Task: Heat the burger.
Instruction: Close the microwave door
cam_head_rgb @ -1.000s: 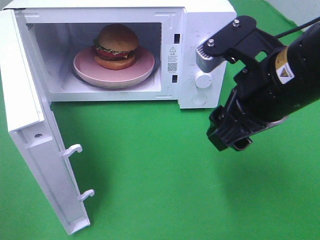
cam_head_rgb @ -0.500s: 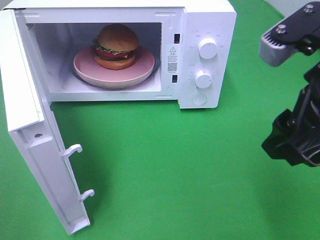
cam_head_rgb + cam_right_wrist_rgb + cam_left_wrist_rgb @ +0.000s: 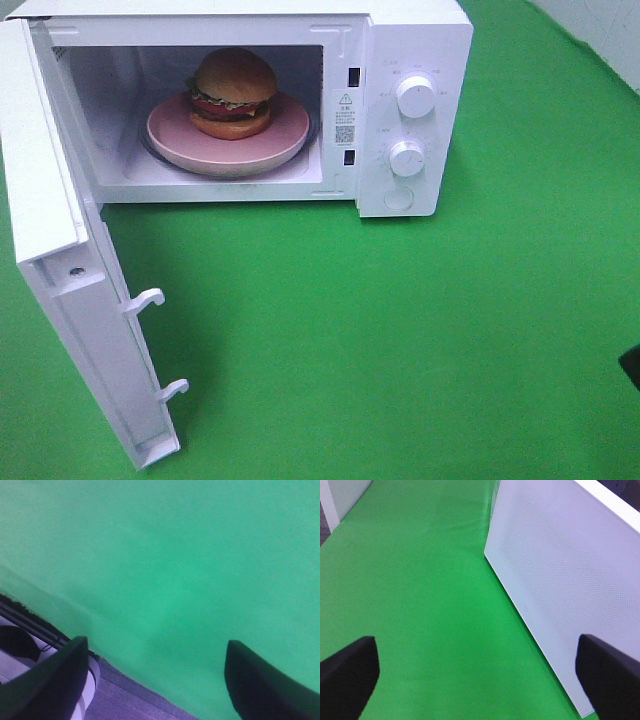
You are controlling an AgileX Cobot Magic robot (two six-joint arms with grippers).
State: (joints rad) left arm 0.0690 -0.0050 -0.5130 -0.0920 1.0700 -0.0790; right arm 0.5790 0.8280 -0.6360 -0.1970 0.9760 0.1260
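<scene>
My left tool (image 3: 479,680) is fully open and empty. Its wrist view shows only green tabletop between the two dark fingers, with the perforated outer face of the microwave door (image 3: 560,580) just beside it. In the high view, the door (image 3: 70,250) stands swung wide at the left of the frame, latch hooks exposed. The burger (image 3: 233,92) sits upright on the pink plate (image 3: 290,135) inside the microwave (image 3: 410,50) cavity, in the upper left-centre of the frame. Loading therefore appears complete, and I judge the step in hand to be closing the door. To the right of the cavity, the upper knob (image 3: 415,97) and lower knob (image 3: 406,158) are unobstructed. My right tool (image 3: 160,680) is also open and empty, hanging over bare tabletop (image 3: 400,330) near its edge. The high view shows only a dark sliver at the right margin, probably part of that arm. The next move calls for the left tool to push on the outer face of the door and sweep it shut until the hooks engage, without jolting the oven. A knob must then be turned. Compared with one second ago, my right arm has withdrawn. It then stood in front of the control panel, covering the upper knob, and half a second ago it was at the right edge. The burger, plate and door have not moved.
</scene>
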